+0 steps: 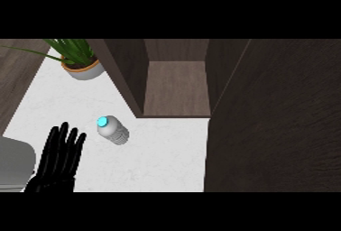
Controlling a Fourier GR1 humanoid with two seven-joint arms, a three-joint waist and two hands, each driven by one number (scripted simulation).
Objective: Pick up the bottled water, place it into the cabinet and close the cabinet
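The bottled water [112, 130] stands on the white counter [160, 158], a clear ribbed bottle with a bright blue cap, just left of the cabinet's front. The dark wood cabinet [177, 88] is open, its inner shelf bare. Its door [279, 122] swings out toward me and fills the right side of the view. My left hand [60, 155] shows at the lower left, fingers straight and pointing up, a short way left of and below the bottle, not touching it. My right hand is nowhere in the picture.
A potted plant [80, 61] in a light grey pot stands at the back left of the counter. A grey rounded object [15, 164] lies at the lower left edge. Dark wood floor borders the counter's left side.
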